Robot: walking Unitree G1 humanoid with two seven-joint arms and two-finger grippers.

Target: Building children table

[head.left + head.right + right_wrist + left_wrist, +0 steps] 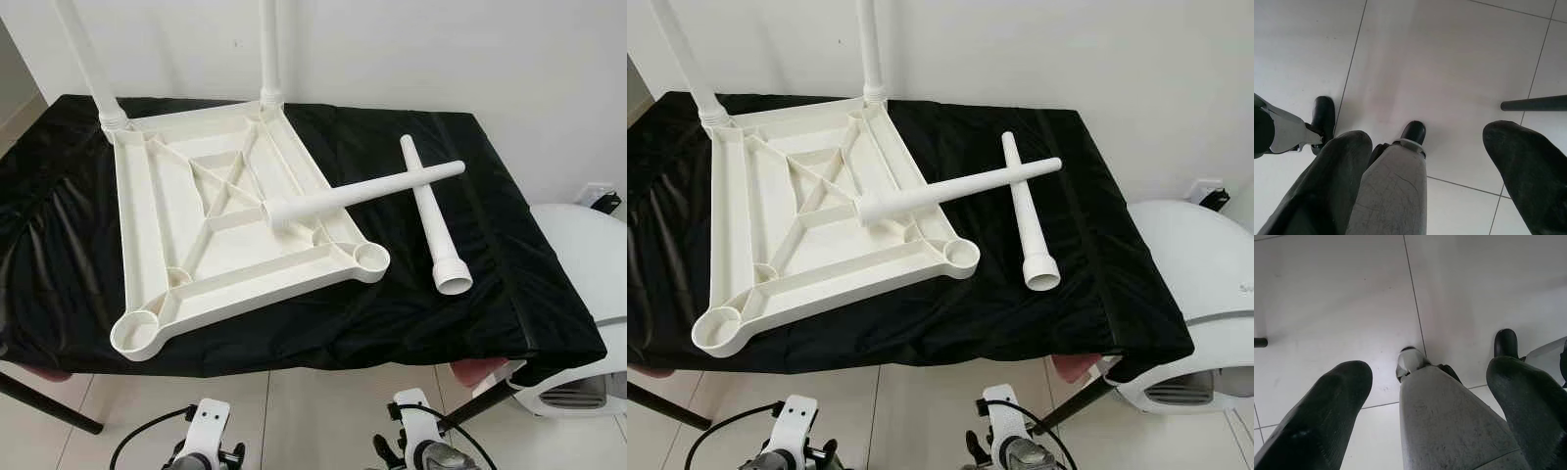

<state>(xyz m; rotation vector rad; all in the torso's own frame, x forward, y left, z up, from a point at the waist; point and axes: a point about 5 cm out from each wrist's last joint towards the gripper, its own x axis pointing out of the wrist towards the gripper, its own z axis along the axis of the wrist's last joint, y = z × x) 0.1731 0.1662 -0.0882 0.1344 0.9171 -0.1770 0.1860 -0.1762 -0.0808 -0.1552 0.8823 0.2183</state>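
Note:
A white plastic tabletop [132,245] lies upside down on a table covered in black cloth [509,294]. Two white legs stand upright in its far corner sockets, one on the left [88,59] and one on the right [269,49]. The two near sockets [135,333] [370,258] hold nothing. A loose leg [362,191] rests across the tabletop's right rim. It crosses a second loose leg [431,220] lying on the cloth. Both arms hang low in front of the table. My left gripper [1427,372] and right gripper [1427,137] point at the floor, open, holding nothing.
A white rounded appliance [588,294] stands close to the table's right end. Black table legs slant to the tiled floor at the near left [49,401] and near right [480,401]. A white wall runs behind the table.

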